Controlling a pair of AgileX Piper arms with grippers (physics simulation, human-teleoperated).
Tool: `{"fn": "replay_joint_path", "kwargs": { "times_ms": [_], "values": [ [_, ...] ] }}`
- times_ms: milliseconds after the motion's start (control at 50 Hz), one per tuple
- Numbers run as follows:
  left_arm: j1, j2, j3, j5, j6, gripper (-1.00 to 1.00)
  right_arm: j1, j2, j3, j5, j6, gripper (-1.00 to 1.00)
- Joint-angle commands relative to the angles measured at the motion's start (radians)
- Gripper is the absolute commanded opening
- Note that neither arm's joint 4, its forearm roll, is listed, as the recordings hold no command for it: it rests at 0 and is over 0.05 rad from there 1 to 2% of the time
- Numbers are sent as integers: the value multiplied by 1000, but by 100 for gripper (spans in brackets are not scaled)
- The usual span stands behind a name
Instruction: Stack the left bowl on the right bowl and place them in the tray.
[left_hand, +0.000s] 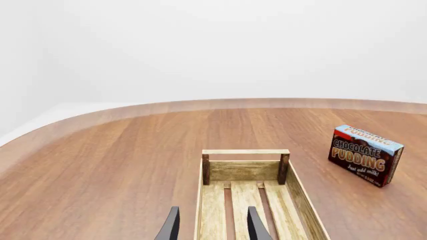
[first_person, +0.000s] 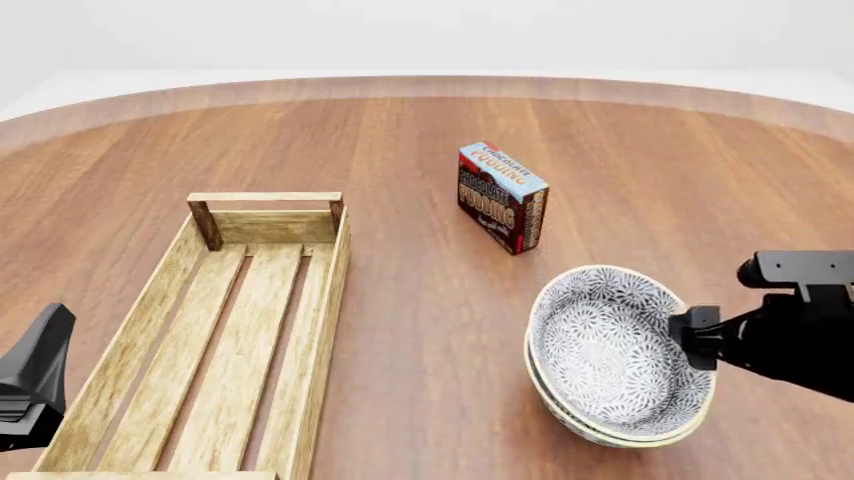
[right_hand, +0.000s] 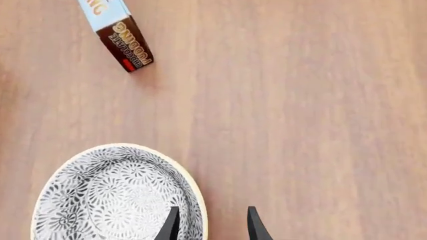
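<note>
Two grey-patterned bowls with cream rims sit nested as one stack (first_person: 607, 360) at the right of the table; the stack looks tilted toward me. The upper bowl (right_hand: 113, 197) also shows in the right wrist view. My right gripper (first_person: 694, 340) is at the stack's right rim. In the right wrist view its fingers (right_hand: 212, 225) straddle the rim, one over the bowl's inside and one outside with a gap to the rim, so it is open. The long light-wood tray (first_person: 200, 215) lies at the left. My left gripper (left_hand: 212, 227) is open and empty over the tray's near left rail (left_hand: 199, 200).
A chocolate pudding box (first_person: 502, 196) stands on the table between the tray and the bowls, further back; it also shows in the left wrist view (left_hand: 365, 155) and the right wrist view (right_hand: 117, 32). The curved far table edge (first_person: 427, 88) runs across the back.
</note>
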Motion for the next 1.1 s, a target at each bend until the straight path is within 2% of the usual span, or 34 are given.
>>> {"fn": "replay_joint_path", "kwargs": {
  "times_ms": [20, 720, 740, 1020, 1100],
  "values": [
    [0, 0, 0, 0, 0, 100, 33, 68, 50, -72, 1, 100],
    [0, 0, 0, 0, 0, 100, 62, 132, 104, -186, 54, 100],
    [0, 0, 0, 0, 0, 100, 56, 134, 100, -187, 54, -100],
    [0, 0, 0, 0, 0, 100, 63, 77, 90, -138, 57, -100],
    [0, 0, 0, 0, 0, 100, 52, 18, 61, -76, 52, -100]
  ]
}}
